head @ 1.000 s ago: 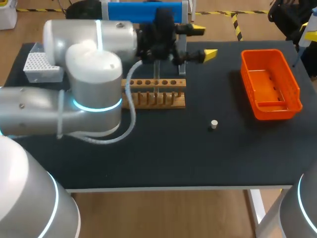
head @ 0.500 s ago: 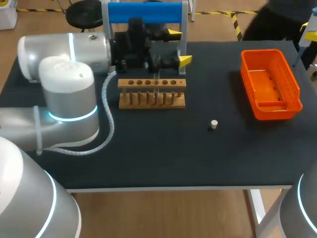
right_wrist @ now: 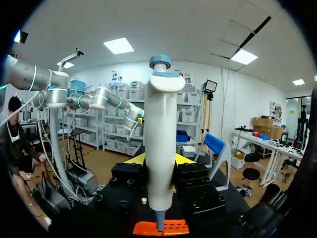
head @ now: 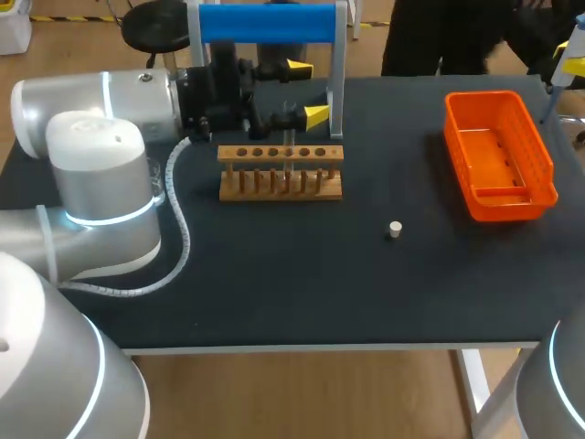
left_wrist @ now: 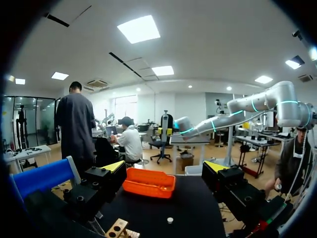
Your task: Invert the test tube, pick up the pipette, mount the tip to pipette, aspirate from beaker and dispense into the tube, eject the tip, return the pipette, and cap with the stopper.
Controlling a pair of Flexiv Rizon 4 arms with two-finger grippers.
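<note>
Right jaws clamp a smooth, tapered white plastic pipette [right_wrist: 159, 148].

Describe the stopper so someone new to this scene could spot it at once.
On the black table, look at the open stretch between the wooden test tube rack and the orange basket, slightly nearer the robot than both. The stopper stands there alone on the tabletop, touching nothing. It is a small whitish cylinder, far smaller than either neighbour.
</note>
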